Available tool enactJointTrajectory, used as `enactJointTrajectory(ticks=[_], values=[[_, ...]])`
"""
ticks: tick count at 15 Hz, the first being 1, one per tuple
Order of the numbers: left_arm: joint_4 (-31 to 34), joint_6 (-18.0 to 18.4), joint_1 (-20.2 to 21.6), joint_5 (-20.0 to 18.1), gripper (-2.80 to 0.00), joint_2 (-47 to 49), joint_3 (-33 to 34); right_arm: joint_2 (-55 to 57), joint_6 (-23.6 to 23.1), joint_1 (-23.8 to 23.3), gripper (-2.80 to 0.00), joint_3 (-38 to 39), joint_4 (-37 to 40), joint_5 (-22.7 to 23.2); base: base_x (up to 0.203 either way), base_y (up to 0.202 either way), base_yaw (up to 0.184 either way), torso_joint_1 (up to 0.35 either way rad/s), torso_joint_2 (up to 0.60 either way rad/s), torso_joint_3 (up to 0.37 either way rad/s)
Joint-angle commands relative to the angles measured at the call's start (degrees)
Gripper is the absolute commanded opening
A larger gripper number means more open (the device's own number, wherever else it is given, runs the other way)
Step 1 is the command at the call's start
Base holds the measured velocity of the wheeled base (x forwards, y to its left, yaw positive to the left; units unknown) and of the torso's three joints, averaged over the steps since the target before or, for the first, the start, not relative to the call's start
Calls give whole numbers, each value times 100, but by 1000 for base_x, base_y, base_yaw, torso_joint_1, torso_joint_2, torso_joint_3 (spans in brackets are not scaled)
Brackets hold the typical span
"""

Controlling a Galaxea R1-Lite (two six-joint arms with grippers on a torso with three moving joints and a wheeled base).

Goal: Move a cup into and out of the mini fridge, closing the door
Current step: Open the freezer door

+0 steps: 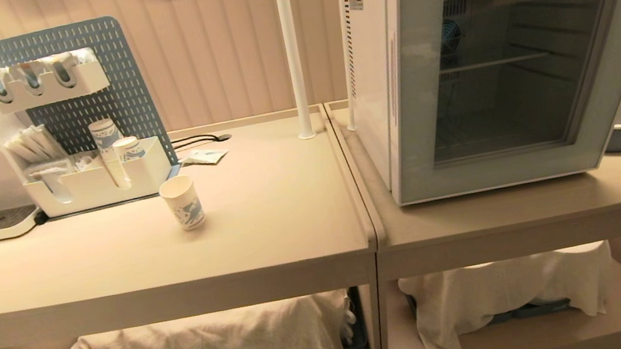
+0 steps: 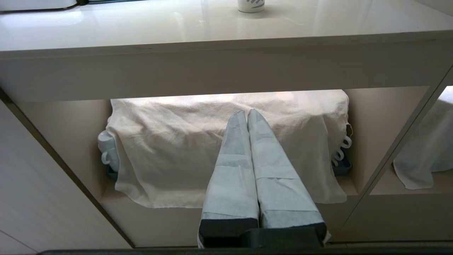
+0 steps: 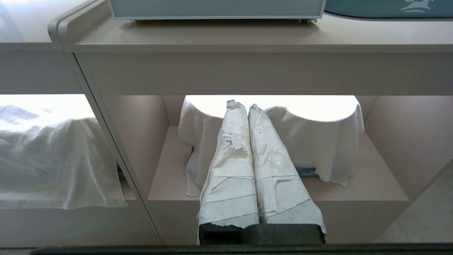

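two grippers hang low in front of the counters, below the tabletops, so neither shows in the head view. the left gripper point(image 2: 246, 115) has its tape-wrapped fingers pressed together on nothing, pointing at the cloth-draped crockery point(image 2: 226, 148) on the lower shelf. the right gripper point(image 3: 242, 106) is likewise closed and empty, facing the draped bundle point(image 3: 318, 141) under the fridge's table.

the cup point(image 1: 183, 202) stands upright on the left counter point(image 1: 268, 218), apart from the nested cup stacks point(image 1: 110, 149) in the white organiser point(image 1: 96, 182), which leaves it free on all sides for a grasp. the mini fridge point(image 1: 502, 53) sits on the right counter point(image 1: 537, 208) with its door point(image 1: 425, 77) shut flat against the cabinet; the wire shelves behind the glass look bare.

i judge the task is at its very start: the door has to swing open before the cup can go in, and the right arm sits nearer to it.
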Motion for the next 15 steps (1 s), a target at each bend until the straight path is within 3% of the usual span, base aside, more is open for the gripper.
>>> enactJointTrajectory(ticks=[1,2,10,15], values=[[42,253,2,-42,-280,9,-7,-11,-20,1,-280,0,1,1,0,0,0,0,0,0],[49,473,2,-91,-280,1,-1,-11,7,1,-280,0,1,1,0,0,0,0,0,0],[43,300,2,-24,-280,9,0,-11,-55,1,-280,0,1,45,0,-8,0,1,0,1],[43,317,2,-33,-280,9,-9,-11,-64,1,-280,0,1,54,0,-175,0,2,4,3]])
